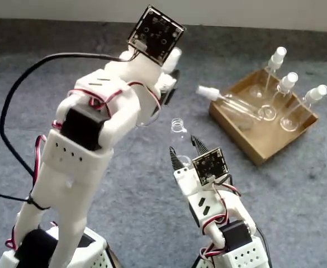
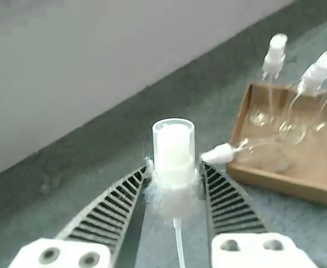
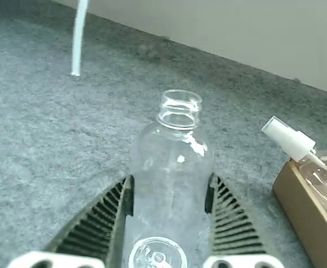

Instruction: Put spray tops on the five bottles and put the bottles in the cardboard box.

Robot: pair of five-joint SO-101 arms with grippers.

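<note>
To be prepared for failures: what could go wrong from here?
The tube of the spray top may miss the narrow neck of the open bottle. This bottle, held between two fingers, may slip when the top is pressed on. The lying bottle overhangs the cardboard box; it could be knocked out.

Soft, even light is falling over the high view, and the grey carpet [image 1: 141, 223] is taking no hard shadows. Only a darker band is running along it at 12 o'clock, under the pale wall [image 1: 264, 11]. Small glints are shining on the capped bottles [image 1: 289, 84] in the cardboard box [image 1: 233, 135] at 2 o'clock. In the left wrist view the spray top [image 2: 173, 162] at centre is glowing almost washed white. In the right wrist view highlights are sparkling on the bottle [image 3: 171, 162] at centre.
</note>
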